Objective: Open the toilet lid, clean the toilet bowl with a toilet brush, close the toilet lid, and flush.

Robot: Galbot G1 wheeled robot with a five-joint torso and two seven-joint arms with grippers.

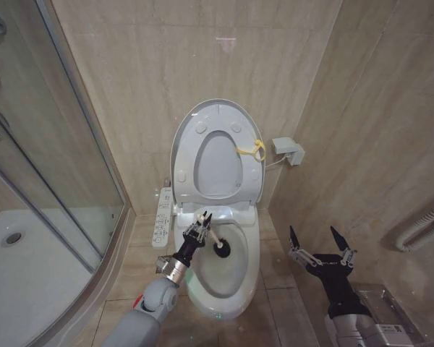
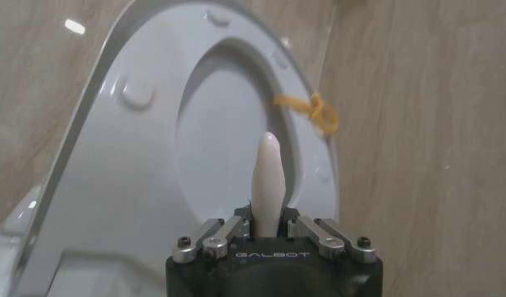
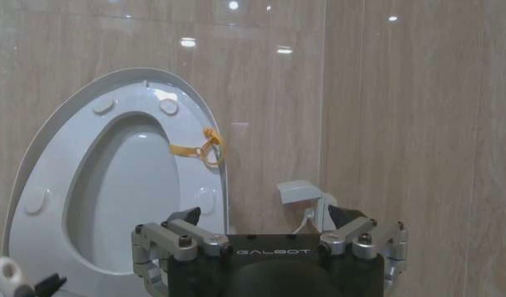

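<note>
Toilet brush (image 1: 215, 242): inside the toilet bowl (image 1: 235, 285), black head near the middle, toward the far side, white handle angled up into the left gripper (image 1: 203, 219).
Toilet lid (image 1: 186, 134): raised with the seat, both leaning on the far wall; yellow loop (image 1: 252, 150) on the seat's right rim. Lid step looks done; my read is the scrubbing step is in hand.
Risk 1: handle is thin and smooth, held near its upper end. Side load from scrubbing could twist or slide it in the grip, dropping the brush into the bowl.
Risk 2: wrist sits close over the near-left bowl rim. A wide sweep could knock fingers or handle against the ceramic.
Risk 3: raised seat and lid stand just beyond the gripper. A far-going stroke could bump them and tip them down onto the arm.
Risk 4: control panel (image 1: 161, 217) sits just left of the bowl; the elbow swinging left could press it.
Left gripper state: closed tight on the brush handle. In the left wrist view the handle tip (image 2: 266, 179) sticks out between the fingers, almost no gap either side.
Right gripper (image 1: 321, 244): idle to the right of the bowl, above the floor, well apart from it. Fingers spread wide, holding and touching nothing.
Wall box (image 1: 288, 150): right of the lid, cable attached, not involved.
</note>
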